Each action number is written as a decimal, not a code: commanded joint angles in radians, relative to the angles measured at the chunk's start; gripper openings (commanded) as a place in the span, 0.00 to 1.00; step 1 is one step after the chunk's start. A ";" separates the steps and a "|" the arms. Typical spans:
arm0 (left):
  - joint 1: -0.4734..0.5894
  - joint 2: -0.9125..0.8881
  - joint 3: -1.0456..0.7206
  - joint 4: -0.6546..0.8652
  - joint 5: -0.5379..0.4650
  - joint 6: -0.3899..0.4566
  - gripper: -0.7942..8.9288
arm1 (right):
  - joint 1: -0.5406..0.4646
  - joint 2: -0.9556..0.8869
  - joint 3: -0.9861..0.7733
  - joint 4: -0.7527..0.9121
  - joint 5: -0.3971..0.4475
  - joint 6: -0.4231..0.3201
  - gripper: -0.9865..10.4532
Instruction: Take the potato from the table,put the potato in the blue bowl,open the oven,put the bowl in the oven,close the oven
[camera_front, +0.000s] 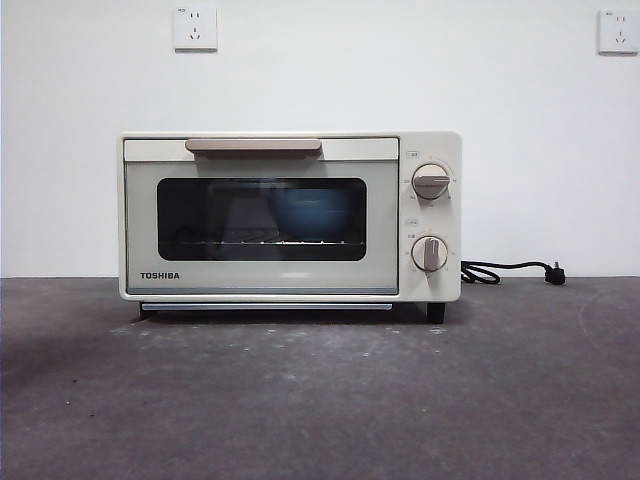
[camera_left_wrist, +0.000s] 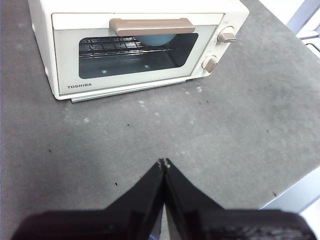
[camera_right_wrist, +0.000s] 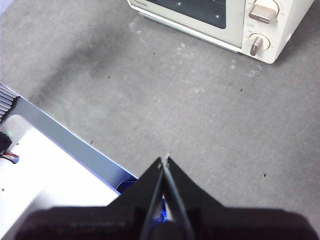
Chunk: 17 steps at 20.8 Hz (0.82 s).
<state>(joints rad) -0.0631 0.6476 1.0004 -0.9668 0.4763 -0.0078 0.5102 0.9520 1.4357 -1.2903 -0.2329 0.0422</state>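
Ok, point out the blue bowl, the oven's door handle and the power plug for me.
blue bowl (camera_front: 305, 212), front view, on its side, seen through the glass door.
door handle (camera_front: 253, 146), front view, on the bar's middle.
power plug (camera_front: 555, 274), front view, on the plug's black body.

From my right wrist camera I see the right gripper (camera_right_wrist: 164, 161) with its jaws pressed together above the bare grey table (camera_right_wrist: 165, 95), well apart from the cream oven (camera_right_wrist: 235, 25), whose door is closed and whose two knobs (camera_right_wrist: 263, 11) face me.
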 joint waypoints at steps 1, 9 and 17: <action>-0.003 -0.003 0.002 0.000 -0.003 0.012 0.08 | 0.001 -0.004 -0.006 0.002 0.000 0.012 0.09; -0.002 -0.002 0.002 0.023 -0.062 0.012 0.08 | 0.001 -0.004 -0.006 0.002 0.000 0.012 0.09; 0.004 -0.026 -0.004 0.283 -0.150 0.145 0.08 | 0.001 -0.005 -0.006 0.002 0.000 0.012 0.09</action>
<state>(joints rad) -0.0628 0.6361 1.0004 -0.7471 0.3569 0.0784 0.5102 0.9501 1.4357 -1.2903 -0.2333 0.0452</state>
